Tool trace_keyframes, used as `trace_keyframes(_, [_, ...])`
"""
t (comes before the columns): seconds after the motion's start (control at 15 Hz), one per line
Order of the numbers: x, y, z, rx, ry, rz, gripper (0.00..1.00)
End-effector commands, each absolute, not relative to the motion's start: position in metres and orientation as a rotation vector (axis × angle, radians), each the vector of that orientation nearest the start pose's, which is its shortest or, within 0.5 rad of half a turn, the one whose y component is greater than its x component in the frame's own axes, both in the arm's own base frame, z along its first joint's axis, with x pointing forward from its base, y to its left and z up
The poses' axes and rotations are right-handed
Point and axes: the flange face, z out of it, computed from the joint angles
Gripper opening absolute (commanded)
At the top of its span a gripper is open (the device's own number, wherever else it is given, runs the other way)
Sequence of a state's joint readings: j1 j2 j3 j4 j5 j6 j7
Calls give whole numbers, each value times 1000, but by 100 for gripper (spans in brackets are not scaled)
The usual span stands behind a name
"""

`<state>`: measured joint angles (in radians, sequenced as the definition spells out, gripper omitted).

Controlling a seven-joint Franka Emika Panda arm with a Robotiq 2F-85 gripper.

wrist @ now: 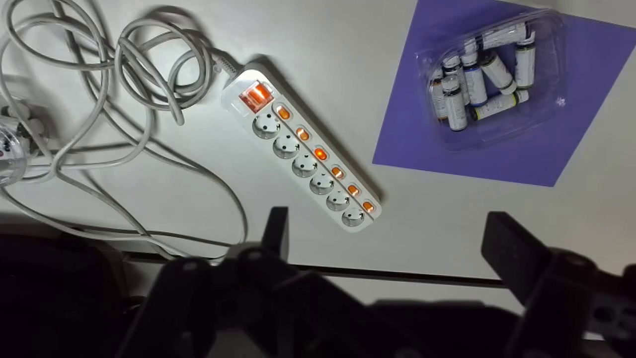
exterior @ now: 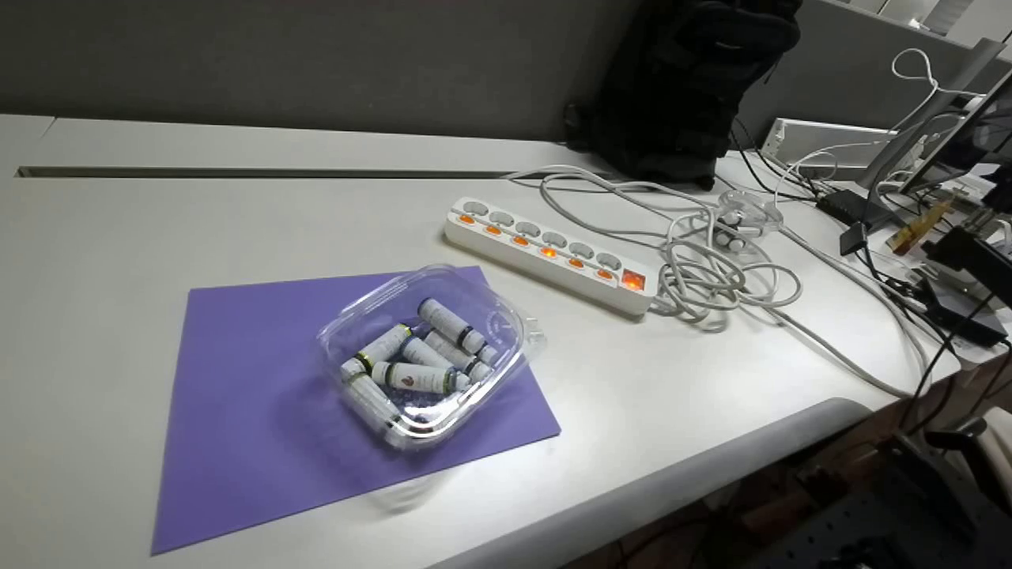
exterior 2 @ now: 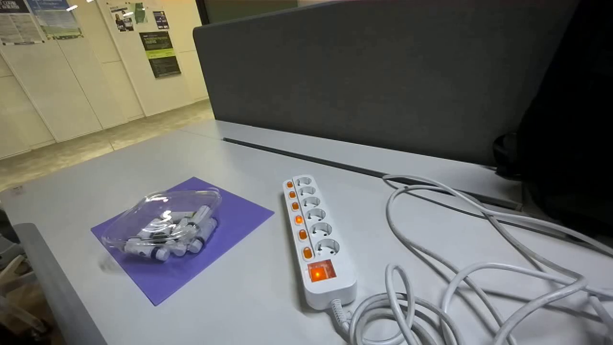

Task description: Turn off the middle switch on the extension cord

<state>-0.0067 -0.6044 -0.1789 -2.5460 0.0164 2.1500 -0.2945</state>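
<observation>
The gripper [wrist: 390, 238] is spread wide and holds nothing; the extension cord [wrist: 312, 160] lies slantwise on the desk [wrist: 432, 219] below it, its near end falling between the fingertips [wrist: 514, 251] in the wrist view. The middle switch [wrist: 320, 153] (I take it to be the one small rocker aglow, third from the main switch [wrist: 257, 96]) lies farther out ahead. Best bring the fingers together into one narrow tip, centre it over that rocker, then press whichever side stands proud, gently: the strip could skid, and the neighbouring switches [wrist: 302, 133] crowd close. Cable [wrist: 150, 122] sprawls ahead to one side, a purple mat [wrist: 407, 139] under a clear box [wrist: 526, 119] of bottles [wrist: 454, 107] to the other; in both exterior views a grey partition [exterior: 316, 71] and black backpack [exterior: 672, 87] edge the desk.
</observation>
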Motion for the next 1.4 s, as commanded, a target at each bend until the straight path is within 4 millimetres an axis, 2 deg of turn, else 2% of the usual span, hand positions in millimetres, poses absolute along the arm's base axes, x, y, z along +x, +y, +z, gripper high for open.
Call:
trace_keyframes(0.0, [379, -74, 488, -3049, -187, -338, 100])
trace_keyframes(0.27, [397, -71, 471, -3063, -113, -420, 100])
trace_keyframes(0.6, [429, -73, 419, -3076, -20, -447, 100])
trace_keyframes(0.67, [434, -74, 408, -3074, -15, -441, 75])
trace_keyframes(0.73, [440, -74, 399, -3073, -5, -439, 74])
trace_keyframes(1.33, [475, -73, 319, -3097, 58, -376, 10])
